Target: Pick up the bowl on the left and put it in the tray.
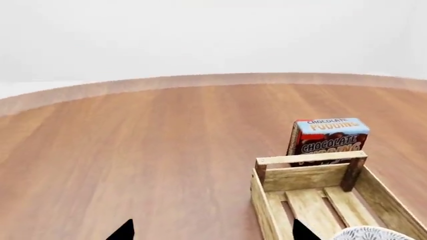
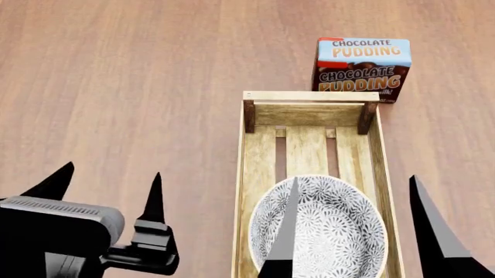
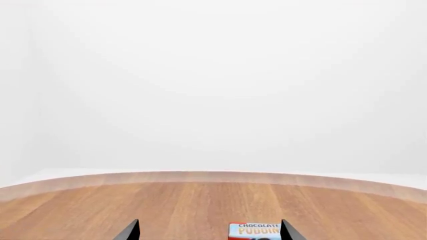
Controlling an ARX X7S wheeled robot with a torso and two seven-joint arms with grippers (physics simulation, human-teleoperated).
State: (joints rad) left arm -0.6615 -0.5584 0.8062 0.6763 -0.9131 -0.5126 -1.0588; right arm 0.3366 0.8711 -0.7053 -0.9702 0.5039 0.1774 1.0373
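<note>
Both grippers spread open, empty: left gripper (image 2: 108,191) left of the tray (image 2: 255,168), right gripper (image 2: 356,226) above it. Bowl (image 2: 325,231) already resting in tray's near end. Placement seemingly done; next, just retreat.

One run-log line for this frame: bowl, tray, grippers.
grey-black floral ceramic bowl: inside light-wood slatted tray, near end | left gripper: open, empty, beside tray | right gripper: open, empty, above bowl

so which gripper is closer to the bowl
The right gripper: its open fingers straddle the bowl in the tray. The left gripper hangs beside the tray.
</note>
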